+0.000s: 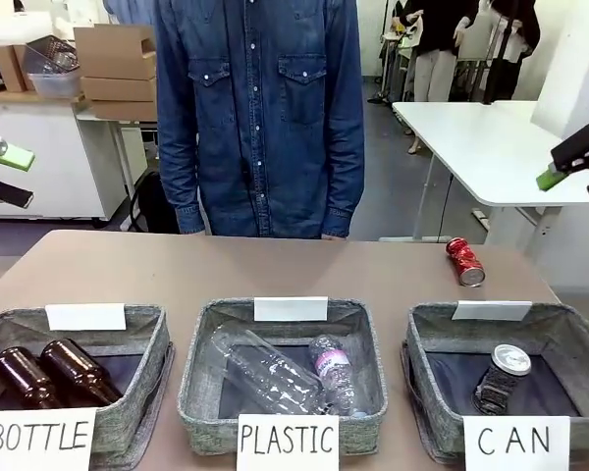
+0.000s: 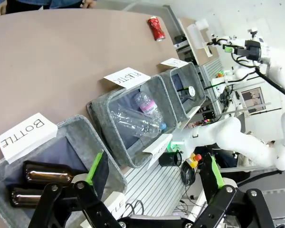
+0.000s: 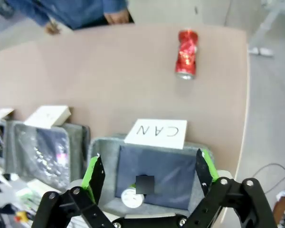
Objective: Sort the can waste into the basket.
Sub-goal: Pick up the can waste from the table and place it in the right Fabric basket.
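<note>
A red dented can [image 1: 464,262] lies on its side on the brown table near the far right edge; it also shows as the red can [image 2: 156,28] and the red can [image 3: 186,60]. A dark can with a silver top [image 1: 501,378] rests inside the grey basket signed "CAN" [image 1: 569,339]. My right gripper [image 3: 149,168] hovers open above that basket [image 3: 104,142], with the dark can's top [image 3: 129,198] below it. In the front view the right gripper [image 1: 575,177] hangs high at the right edge. My left gripper [image 1: 5,175] is open and empty, high at the left edge.
A "PLASTIC" basket [image 1: 201,339] with clear bottles stands in the middle, and a "BOTTLE" basket [image 1: 157,334] with two brown bottles [image 1: 49,373] on the left. A person in a denim shirt [image 1: 260,118] stands at the far side. The left gripper [image 2: 154,173] hangs over the bottle basket's near edge.
</note>
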Controlling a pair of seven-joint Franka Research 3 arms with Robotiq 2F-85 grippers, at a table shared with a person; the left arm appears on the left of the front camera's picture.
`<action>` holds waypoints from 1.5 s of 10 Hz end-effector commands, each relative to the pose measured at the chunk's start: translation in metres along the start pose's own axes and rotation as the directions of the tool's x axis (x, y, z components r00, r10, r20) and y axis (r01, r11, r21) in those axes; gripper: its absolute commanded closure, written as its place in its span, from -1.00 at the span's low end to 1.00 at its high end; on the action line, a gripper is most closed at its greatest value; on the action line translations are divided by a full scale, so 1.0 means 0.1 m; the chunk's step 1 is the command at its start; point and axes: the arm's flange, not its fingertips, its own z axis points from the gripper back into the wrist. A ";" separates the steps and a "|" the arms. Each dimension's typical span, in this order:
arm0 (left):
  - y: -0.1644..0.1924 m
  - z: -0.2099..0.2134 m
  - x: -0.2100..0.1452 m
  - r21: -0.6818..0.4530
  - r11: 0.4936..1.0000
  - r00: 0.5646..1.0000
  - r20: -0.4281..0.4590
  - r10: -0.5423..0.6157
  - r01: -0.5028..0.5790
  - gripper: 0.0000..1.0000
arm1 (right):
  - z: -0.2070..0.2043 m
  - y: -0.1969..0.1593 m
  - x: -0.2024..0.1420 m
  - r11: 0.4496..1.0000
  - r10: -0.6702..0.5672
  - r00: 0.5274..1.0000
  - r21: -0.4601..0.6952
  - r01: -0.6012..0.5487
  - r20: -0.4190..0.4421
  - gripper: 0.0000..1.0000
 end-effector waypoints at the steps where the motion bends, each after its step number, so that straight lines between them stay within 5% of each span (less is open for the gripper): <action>1: 0.00 0.04 -0.01 -0.001 1.000 1.000 -0.012 -0.014 0.014 -1.00 | -0.45 -0.12 0.63 0.997 0.057 0.986 -0.038 -0.064 -0.158 -1.00; 4: 0.00 0.04 -0.01 -0.001 1.000 1.000 -0.012 -0.014 0.014 -1.00 | -1.50 -0.21 1.27 0.989 0.049 0.960 -0.118 -0.084 -0.275 -1.00; 9: 0.00 0.04 -0.01 -0.001 1.000 1.000 -0.012 -0.014 0.014 -1.00 | -3.04 -0.62 1.42 0.968 -0.016 0.969 -0.248 -0.047 -0.246 -1.00; 15: 0.00 0.04 -0.01 -0.001 1.000 1.000 -0.012 -0.014 0.014 -1.00 | -3.50 -0.80 1.23 0.973 -0.079 0.969 -0.231 0.024 -0.232 -1.00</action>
